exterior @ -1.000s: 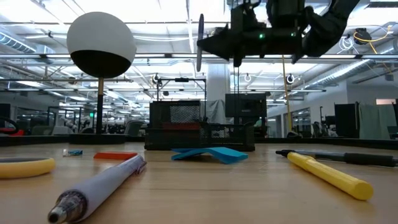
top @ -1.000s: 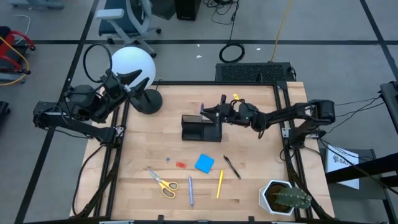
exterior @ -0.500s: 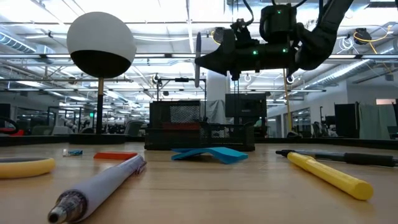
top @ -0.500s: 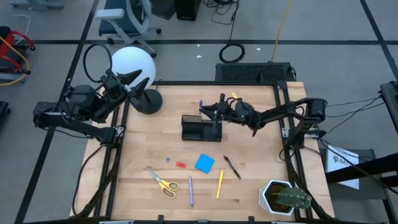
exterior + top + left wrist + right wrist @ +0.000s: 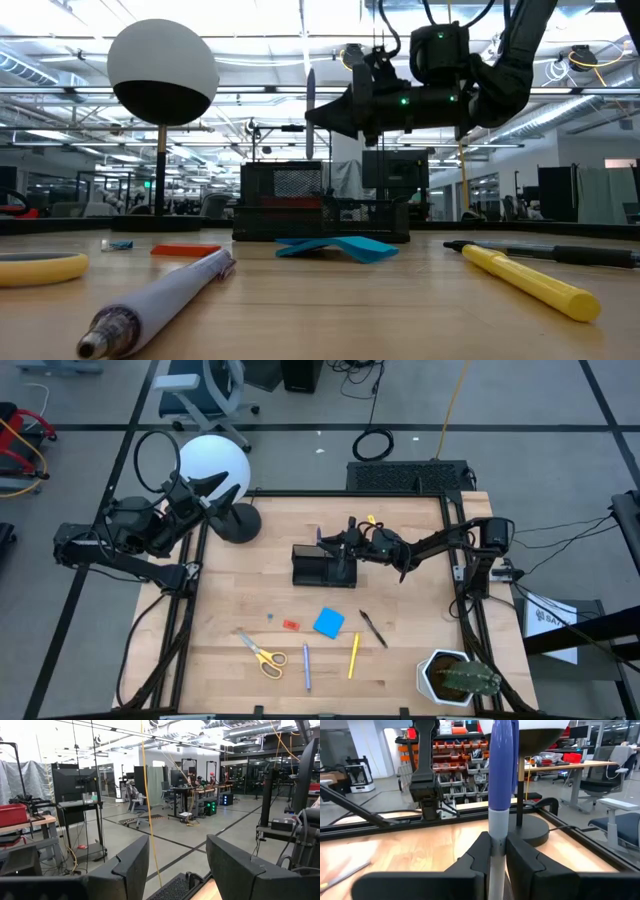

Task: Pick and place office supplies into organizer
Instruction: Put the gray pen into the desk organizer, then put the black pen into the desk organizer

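Here the right gripper [image 5: 333, 541] pinches a purple-and-silver pen [image 5: 501, 795] upright between its fingers [image 5: 475, 851], above the black organizer [image 5: 322, 565] at mid-table. The left gripper [image 5: 177, 865], fingers spread apart, waits off the table's left edge beside the globe lamp [image 5: 213, 468].

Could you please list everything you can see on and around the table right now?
Organizer: one, black, table centre.
Held pen: one, blue and silver, upright over the organizer.
Scissors: one, yellow-handled, front left.
Pad: one, blue, front centre.
Red piece: one, left of the pad.
Loose pens: blue, yellow, black, front.
Lamp: one, white globe, back left.
Cactus: one, white pot, front right.
Right gripper: jaws shut on the held pen.
Left gripper: jaws open, beside the lamp.
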You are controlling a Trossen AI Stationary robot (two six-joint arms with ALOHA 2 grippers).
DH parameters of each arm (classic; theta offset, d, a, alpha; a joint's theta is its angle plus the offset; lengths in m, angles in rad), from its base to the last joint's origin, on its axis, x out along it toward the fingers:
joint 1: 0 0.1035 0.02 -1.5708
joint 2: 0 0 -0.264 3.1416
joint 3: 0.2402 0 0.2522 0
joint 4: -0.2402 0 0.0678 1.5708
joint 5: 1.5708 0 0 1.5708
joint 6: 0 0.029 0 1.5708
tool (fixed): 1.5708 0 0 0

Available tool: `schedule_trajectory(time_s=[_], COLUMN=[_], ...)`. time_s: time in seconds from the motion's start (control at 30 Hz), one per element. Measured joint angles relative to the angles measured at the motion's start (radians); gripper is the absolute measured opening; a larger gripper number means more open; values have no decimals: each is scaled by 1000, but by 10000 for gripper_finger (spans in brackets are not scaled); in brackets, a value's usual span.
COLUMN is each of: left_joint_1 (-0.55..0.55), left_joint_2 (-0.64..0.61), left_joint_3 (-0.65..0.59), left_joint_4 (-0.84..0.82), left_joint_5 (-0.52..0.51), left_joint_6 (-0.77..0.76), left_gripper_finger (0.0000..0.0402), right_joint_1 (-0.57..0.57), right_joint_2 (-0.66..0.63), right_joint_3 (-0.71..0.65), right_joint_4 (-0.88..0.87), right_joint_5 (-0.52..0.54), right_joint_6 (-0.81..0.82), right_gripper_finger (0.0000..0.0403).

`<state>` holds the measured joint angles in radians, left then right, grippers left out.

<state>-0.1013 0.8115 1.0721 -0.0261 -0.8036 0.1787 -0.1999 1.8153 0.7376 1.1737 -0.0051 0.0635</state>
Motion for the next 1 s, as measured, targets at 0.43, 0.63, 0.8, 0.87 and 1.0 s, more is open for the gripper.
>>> schedule_trajectory(time_s=[0.43, 0.63, 0.8, 0.87, 1.0], left_joint_1=[0, 0, 0, 0, 0], left_joint_2=[0, 0, 0, 0, 0], left_joint_3=[0, 0, 0, 0, 0], left_joint_4=[0, 0, 0, 0, 0], left_joint_5=[0, 0, 0, 0, 0], left_joint_6=[0, 0, 0, 0, 0], left_gripper_finger=[200, 200, 200, 200, 200], right_joint_1=[7, 16, 18, 18, 18], right_joint_2=[0, 0, 0, 0, 0], right_joint_3=[0, 0, 0, 0, 1], right_joint_4=[-11, -11, -10, -10, -10], right_joint_5=[0, 1, 2, 3, 3], right_joint_6=[-4, -27, -36, -31, -31], right_gripper_finger=[64, 85, 96, 102, 116])
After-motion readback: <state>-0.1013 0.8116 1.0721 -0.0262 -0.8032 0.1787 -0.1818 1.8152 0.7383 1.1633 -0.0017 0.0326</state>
